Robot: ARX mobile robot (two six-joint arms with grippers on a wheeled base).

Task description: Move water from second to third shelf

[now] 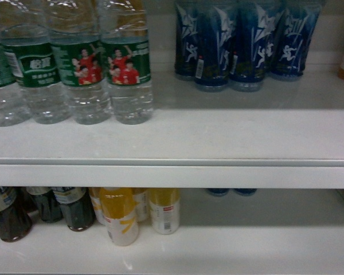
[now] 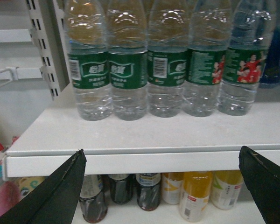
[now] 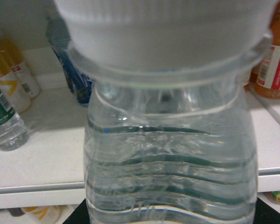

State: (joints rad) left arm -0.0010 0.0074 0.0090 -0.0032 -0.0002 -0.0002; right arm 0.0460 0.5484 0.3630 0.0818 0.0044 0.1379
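Filling the right wrist view, the water point(image 3: 170, 154) looks full, heavy, slick; grip its ribbed waist. Left fingers point(image 2: 60, 196) gape empty; right fingers' state cannot be told.

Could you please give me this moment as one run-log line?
right gripper: barely visible, water bottle fills its view | left gripper: open, empty, facing water row at shelf edge | placement: not seen

Bare shelf board point(image 1: 235, 134) right of water bottles point(image 1: 126, 63) gives passage; blue bottles point(image 1: 246, 46) block its rear.
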